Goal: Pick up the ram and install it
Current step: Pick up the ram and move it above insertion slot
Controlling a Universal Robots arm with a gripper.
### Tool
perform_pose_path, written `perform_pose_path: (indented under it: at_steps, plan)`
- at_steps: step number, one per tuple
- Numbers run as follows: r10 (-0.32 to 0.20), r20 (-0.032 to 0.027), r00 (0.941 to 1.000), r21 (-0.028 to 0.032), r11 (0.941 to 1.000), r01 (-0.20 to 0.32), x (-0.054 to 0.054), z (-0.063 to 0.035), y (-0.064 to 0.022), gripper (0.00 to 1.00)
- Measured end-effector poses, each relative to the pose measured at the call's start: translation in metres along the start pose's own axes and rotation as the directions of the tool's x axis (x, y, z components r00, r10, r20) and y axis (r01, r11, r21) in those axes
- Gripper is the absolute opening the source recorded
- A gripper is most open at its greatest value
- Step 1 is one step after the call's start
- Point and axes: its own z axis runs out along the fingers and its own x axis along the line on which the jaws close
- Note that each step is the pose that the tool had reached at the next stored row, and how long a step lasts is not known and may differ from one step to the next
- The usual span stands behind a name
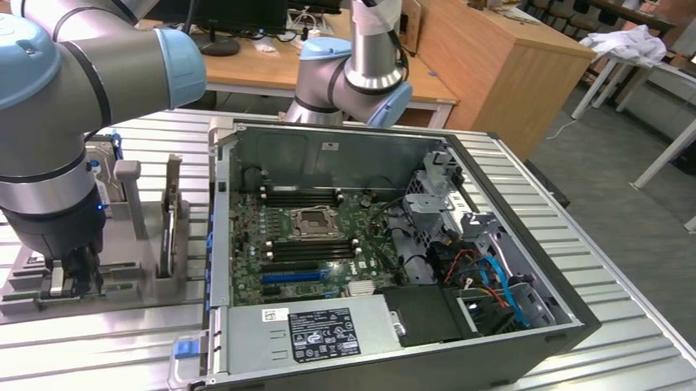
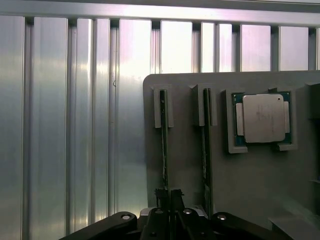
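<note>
Green and thin, the ram [image 2: 163, 145] stands on its long edge in a slot of the grey holder [image 2: 260, 190], with its far end between the slot's end posts. Its long axis runs straight out from between the fingers of the gripper [image 2: 168, 194], which sits directly over it. The fingers are drawn in narrow across the stick's thickness and look to be pinching its two flat faces. Just beside it, parallel and apart, a second green stick [image 2: 206, 145] stands outside the fingers. Past that, a square silver processor [image 2: 262, 118] lies flat in its own recess. The holder rests on a ribbed aluminium table [image 2: 75, 125]. The open computer case [image 1: 566, 326] lies just beside the holder, toward the exterior view's right. Its motherboard [image 1: 315, 236] faces up, with dark memory slots [image 1: 299, 195] either side of the processor socket.
</note>
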Motion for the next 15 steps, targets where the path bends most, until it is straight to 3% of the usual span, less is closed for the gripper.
perform_pose_path:
  at_steps: [15]
  plan:
    - [0.000,0.0000,1.0000,-0.0001,1.0000,0.000,-0.0001,-0.0015,0.0000,0.12]
